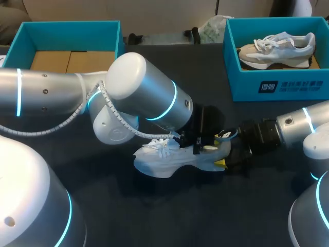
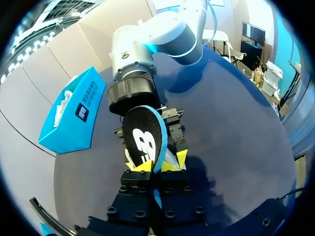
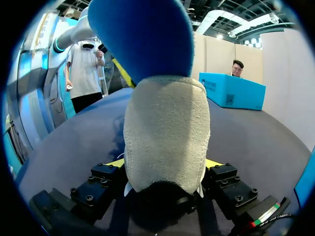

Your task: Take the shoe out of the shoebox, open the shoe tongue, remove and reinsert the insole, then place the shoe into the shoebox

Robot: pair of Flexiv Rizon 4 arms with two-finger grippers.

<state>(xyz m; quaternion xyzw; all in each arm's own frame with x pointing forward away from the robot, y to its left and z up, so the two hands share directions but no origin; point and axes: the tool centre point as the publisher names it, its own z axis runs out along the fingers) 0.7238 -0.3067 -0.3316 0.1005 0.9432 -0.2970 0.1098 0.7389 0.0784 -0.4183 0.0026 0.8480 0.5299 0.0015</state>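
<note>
1. Jaws: left jaws pinch the black insole, blue-edged and upright.
2. Heel of the white shoe is clamped by right jaws, at its 3 o'clock.
3. Shoe lies at the centre of the counter, toe to 9 o'clock; shoebox at 1 o'clock holds a second shoe.

Both arms are built of cylindrical links in satin silver-grey, with a thin cyan light ring at each joint. The left arm has a rounded pale joint cap and a white spiral-wrapped cable routed along its outside to the wrist. The right arm ends in a black wrist flange. The left gripper and right gripper are black blocks fastened with black socket-head screws. Their fingertips are bright yellow.
</note>
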